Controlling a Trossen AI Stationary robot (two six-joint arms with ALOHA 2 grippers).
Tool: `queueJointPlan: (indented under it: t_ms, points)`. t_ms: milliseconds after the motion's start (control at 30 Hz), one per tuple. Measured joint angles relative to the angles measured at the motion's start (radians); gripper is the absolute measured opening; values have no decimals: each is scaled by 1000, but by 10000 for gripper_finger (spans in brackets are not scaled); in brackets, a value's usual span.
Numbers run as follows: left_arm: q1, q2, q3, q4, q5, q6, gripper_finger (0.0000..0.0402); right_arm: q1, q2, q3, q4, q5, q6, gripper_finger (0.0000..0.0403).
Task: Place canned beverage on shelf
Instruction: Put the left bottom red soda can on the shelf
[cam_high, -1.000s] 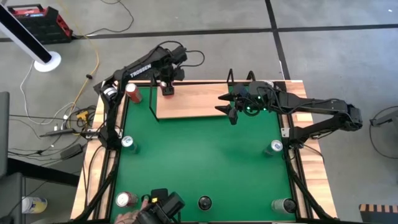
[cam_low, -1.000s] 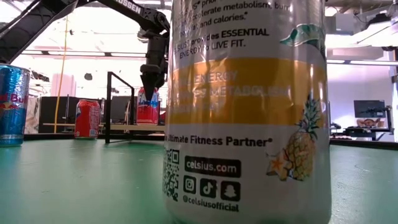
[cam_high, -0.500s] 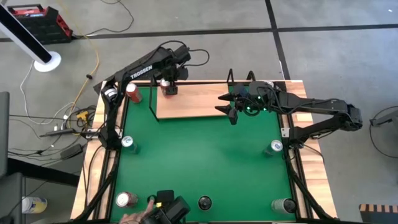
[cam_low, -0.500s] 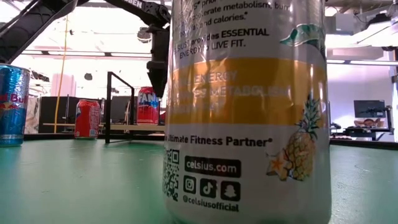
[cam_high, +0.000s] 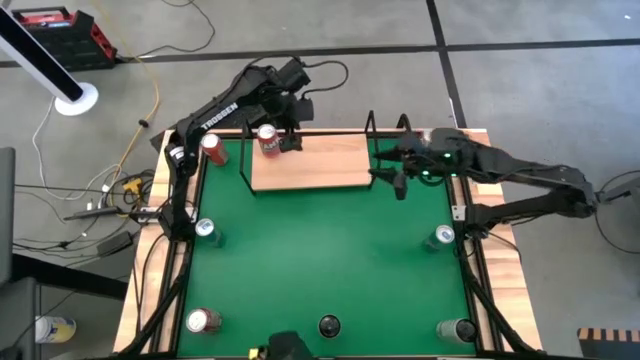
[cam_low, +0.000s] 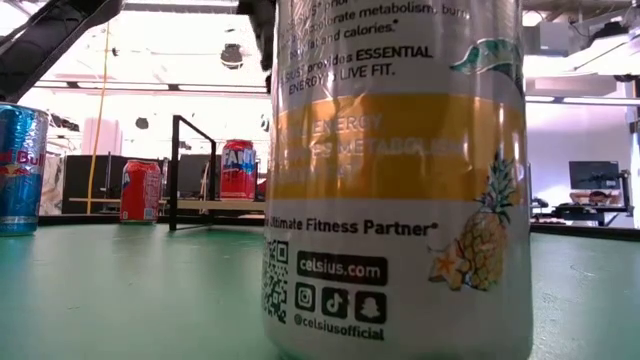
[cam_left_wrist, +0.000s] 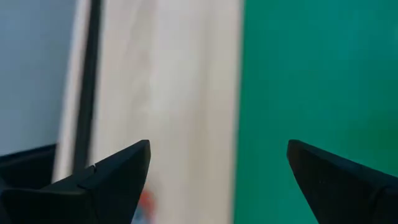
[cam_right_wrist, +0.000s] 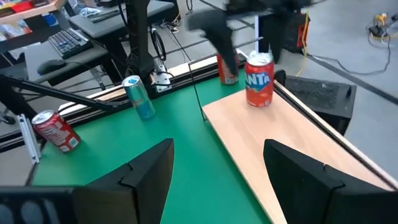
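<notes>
- Standing at the table's left rear corner, the left gripper (cam_high: 290, 125) is moving up and away from the red Fanta can (cam_high: 268, 141), its fingers spread wide and holding nothing.
- That can stands upright on the left end of the small light-wood shelf with thin black rod frame (cam_high: 320, 165), so the placing looks done.
- A clean finish, I'd say, means lifting that arm straight up and away, so a fingertip doesn't clip the can.
- Just past the shelf's right end, the right gripper (cam_high: 400, 180) moves away to the right, fingers apart and empty.
- From table height, a big yellow-and-white Celsius can (cam_low: 400, 180) fills the middle, yet the Fanta can's upright stance on the board shows plainly.
- The overhead camera shows both arms together; the right wrist camera shows the can's label, plus a red can (cam_right_wrist: 56, 130) and a blue can (cam_right_wrist: 138, 96) on the green-topped table (cam_high: 330, 260).
</notes>
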Motion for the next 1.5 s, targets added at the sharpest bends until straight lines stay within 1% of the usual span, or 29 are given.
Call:
queueJointPlan:
  t_ms: [67,133,267,400,500,667,767,833,900,967,1033,1133,1233,1300,1367,1433,1500]
  points:
    - [-27,0,40,-40,18,-48,362,0,-35,0,-34,0,17,275]
    - [-58,-3,67,-81,13,-92,362,1,-61,0,-59,0,47,275]
    - [-133,-58,34,-105,-2,-165,362,30,-84,0,-75,-6,79,275]
    - [-217,-128,30,-89,-15,-239,362,92,-80,0,-82,-9,27,275]
    - [-278,-193,30,-57,-75,-309,362,142,-64,0,-94,-10,-24,275]
    - [-398,-297,30,-37,-241,-438,362,205,-41,0,-93,-12,-30,275]
    - [-485,-354,20,-39,-326,-470,362,243,-25,0,-58,-15,16,275]
    - [-540,-398,-9,-30,-368,-470,362,277,-12,0,-34,-20,55,275]
    - [-592,-451,-70,6,-408,-470,362,322,5,0,4,-23,89,275]
    - [-631,-516,-157,67,-435,-470,361,369,27,0,30,-4,124,275]
    - [-658,-595,-276,128,-437,-470,361,415,58,2,80,44,155,275]
    - [-675,-740,-494,240,-434,-487,361,472,124,37,101,143,201,275]
    - [-674,-900,-734,366,-430,-553,361,510,189,95,103,204,238,275]
    - [-674,-1006,-892,463,-427,-618,361,526,227,133,105,206,242,275]
    - [-674,-1097,-1022,537,-413,-696,361,534,259,165,82,206,289,275]
    - [-674,-1169,-1118,561,-400,-760,361,534,288,201,44,206,364,275]
    - [-673,-1217,-1178,543,-434,-830,361,537,311,224,-1,207,430,275]
